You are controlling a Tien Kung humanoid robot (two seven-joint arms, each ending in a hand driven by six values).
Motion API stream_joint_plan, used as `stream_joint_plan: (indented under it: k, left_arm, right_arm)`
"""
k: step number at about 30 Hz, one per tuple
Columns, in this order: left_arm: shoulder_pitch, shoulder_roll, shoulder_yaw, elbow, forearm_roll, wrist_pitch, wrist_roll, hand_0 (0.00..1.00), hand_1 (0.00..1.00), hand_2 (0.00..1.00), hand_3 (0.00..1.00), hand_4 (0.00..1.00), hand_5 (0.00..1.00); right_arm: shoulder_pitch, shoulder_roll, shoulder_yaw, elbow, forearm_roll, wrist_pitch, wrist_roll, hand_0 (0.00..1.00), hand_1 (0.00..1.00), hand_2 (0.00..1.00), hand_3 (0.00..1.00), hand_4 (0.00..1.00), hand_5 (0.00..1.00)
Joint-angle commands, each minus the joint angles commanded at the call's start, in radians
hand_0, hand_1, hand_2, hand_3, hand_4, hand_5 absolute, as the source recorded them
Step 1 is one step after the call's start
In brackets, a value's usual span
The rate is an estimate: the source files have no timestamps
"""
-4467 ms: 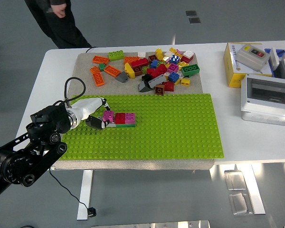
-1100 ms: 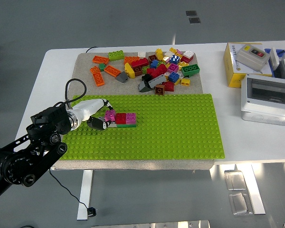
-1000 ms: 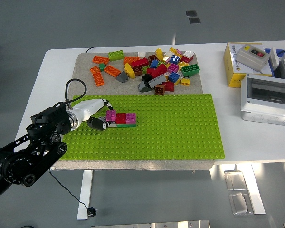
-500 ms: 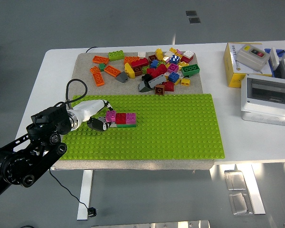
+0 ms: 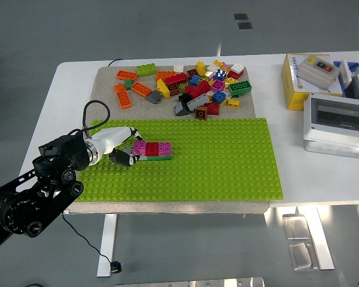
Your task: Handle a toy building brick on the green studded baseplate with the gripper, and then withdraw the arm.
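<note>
The left hand (image 5: 121, 153) reaches in over the left part of the green baseplate (image 5: 227, 161). Its white and black fingers curl toward the left end of a short row of bricks (image 5: 151, 149), but whether they grip it or only touch it cannot be told. The row, pink then red then pink, sits on the baseplate's left part, near its far edge. Behind the baseplate, a loose pile of bricks (image 5: 197, 84) lies on a grey mat (image 5: 107, 78). To the baseplate's right, on the white table (image 5: 60, 107), sit a yellow box (image 5: 299, 78) and a grey case (image 5: 338, 122).
</note>
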Motion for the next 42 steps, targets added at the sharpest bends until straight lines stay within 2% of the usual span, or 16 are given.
stream_joint_plan:
  k: [12,13,24,25,32,38,42]
  left_arm:
    - [0.002,0.004,-0.008,-0.015,0.004,-0.001,0.000,0.981,0.998,0.998,0.739,0.629,0.228]
    - [0.002,0.004,-0.010,-0.017,0.003,-0.002,0.000,0.981,0.998,0.998,0.811,0.642,0.227]
    - [0.005,0.014,-0.033,-0.045,-0.006,-0.019,0.008,0.981,0.998,0.998,0.831,0.660,0.234]
    - [0.006,0.017,-0.037,-0.053,-0.009,-0.022,0.011,0.982,0.998,0.998,0.840,0.689,0.262]
    - [0.011,0.033,-0.054,-0.101,-0.019,-0.044,0.034,0.982,0.998,0.998,0.825,0.706,0.283]
    - [0.047,0.074,-0.082,-0.194,-0.013,-0.066,0.074,0.982,0.998,0.998,0.799,0.700,0.287]
    - [0.052,0.081,-0.092,-0.220,-0.006,-0.066,0.078,0.982,0.998,0.998,0.799,0.700,0.287]
  right_arm:
    - [0.000,0.000,0.001,0.000,-0.001,0.000,-0.001,0.649,0.558,0.570,0.750,0.629,0.998]
    - [0.000,0.000,0.001,0.000,-0.001,0.001,-0.001,0.650,0.558,0.571,0.750,0.628,0.998]
    - [0.000,-0.001,0.005,0.001,-0.006,0.002,-0.003,0.649,0.557,0.569,0.748,0.628,0.998]
    - [0.000,-0.001,0.004,0.001,-0.006,0.002,-0.003,0.649,0.556,0.569,0.747,0.629,0.998]
    - [-0.001,-0.002,0.008,0.001,-0.009,0.002,-0.004,0.650,0.556,0.570,0.747,0.628,0.998]
    - [-0.007,-0.009,0.014,0.002,-0.004,-0.002,-0.001,0.649,0.557,0.564,0.748,0.629,0.998]
    - [-0.006,-0.009,0.023,0.002,-0.015,0.000,-0.003,0.649,0.557,0.564,0.748,0.629,0.998]
